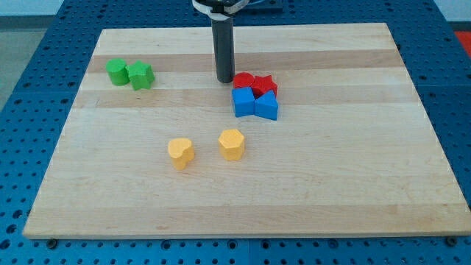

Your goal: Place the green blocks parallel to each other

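Two green blocks sit side by side and touching at the view's upper left: a rounded green block (116, 71) on the left and a green star-shaped block (140, 75) on the right. My tip (224, 79) rests on the board near the top middle, far to the right of the green blocks. It stands just left of the round red block (243, 80).
A red star block (265, 85) lies next to the round red one, with a blue cube (243, 102) and a blue pointed block (266, 106) just below them. A yellow heart block (180, 152) and a yellow hexagon block (232, 143) lie at the board's middle. The wooden board (353, 184) lies on a blue perforated table.
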